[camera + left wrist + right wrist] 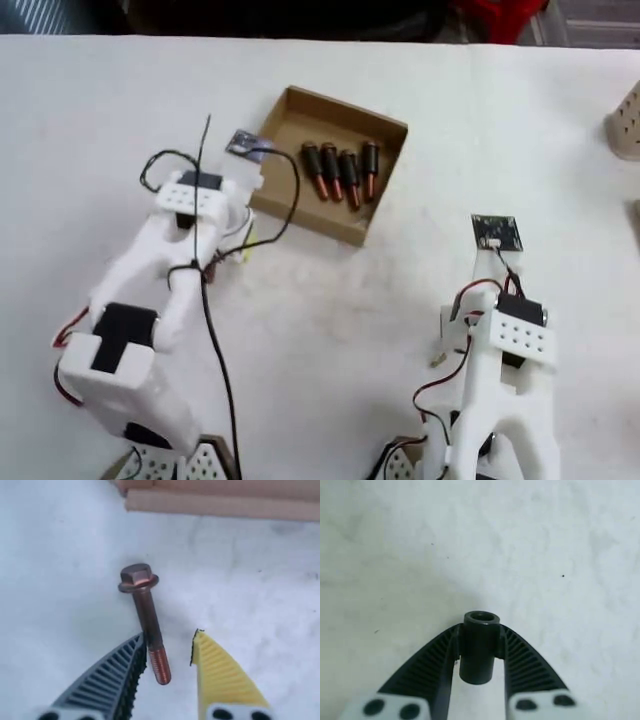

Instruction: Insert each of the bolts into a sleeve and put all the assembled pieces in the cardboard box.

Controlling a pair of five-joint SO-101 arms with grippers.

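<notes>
A copper bolt [145, 620] lies on the white table, its hex head toward the cardboard box [220, 500]. My left gripper [170, 645] is open around its threaded end, the grey finger [120, 675] touching the shank and the yellow finger [220, 675] apart from it. My right gripper [479, 645] is shut on a black sleeve [479, 647], held with its bore facing outward above the table. In the high view the cardboard box [385, 125] holds several assembled bolts in sleeves [340, 172], and the left arm [190, 215] sits at the box's near-left corner.
The right arm [510, 345] stands at the lower right. A small dark circuit board [497, 232] lies just beyond it, and another [245, 146] by the box's left wall. A black cable [285, 205] loops beside the left arm. A pale perforated object [626, 122] sits at the right edge.
</notes>
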